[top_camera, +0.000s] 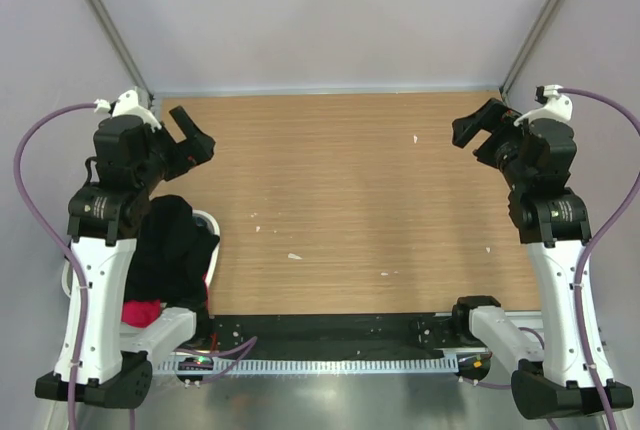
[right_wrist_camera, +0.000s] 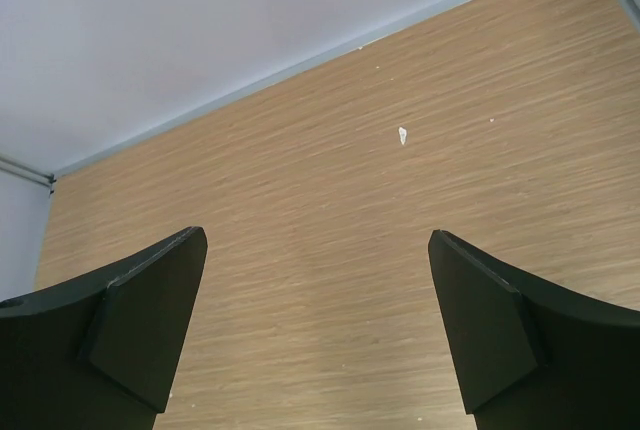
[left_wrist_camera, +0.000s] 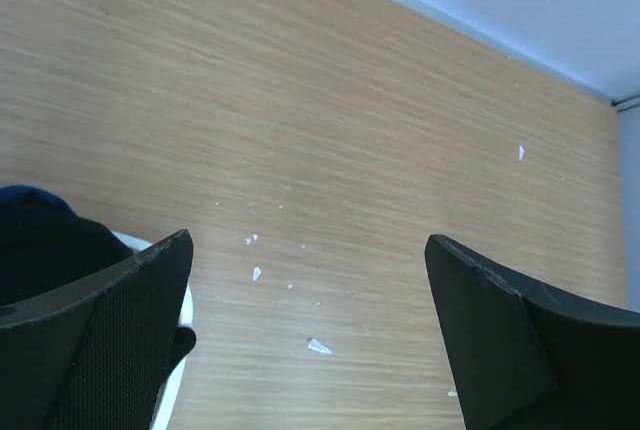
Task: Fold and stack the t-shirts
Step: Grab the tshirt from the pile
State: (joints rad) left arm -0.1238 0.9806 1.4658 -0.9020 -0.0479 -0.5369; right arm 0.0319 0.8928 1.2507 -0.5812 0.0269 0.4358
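Both raised and angled inward over the table [top_camera: 340,190], left end effector [top_camera: 195,138] and right end effector [top_camera: 476,128] gape empty.

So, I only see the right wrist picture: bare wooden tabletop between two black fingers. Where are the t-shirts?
Observer: A large black cloth t-shirt lies heaped in a white plastic laundry basket at the near left corner of the wooden table.
Operator: Only black ones?
Observer: No, a red-pink cloth piece shows under that heap, by the left arm's base.
Operator: Is the other claw holding any?
Observer: No, the left gripper hangs open and empty above the tabletop.
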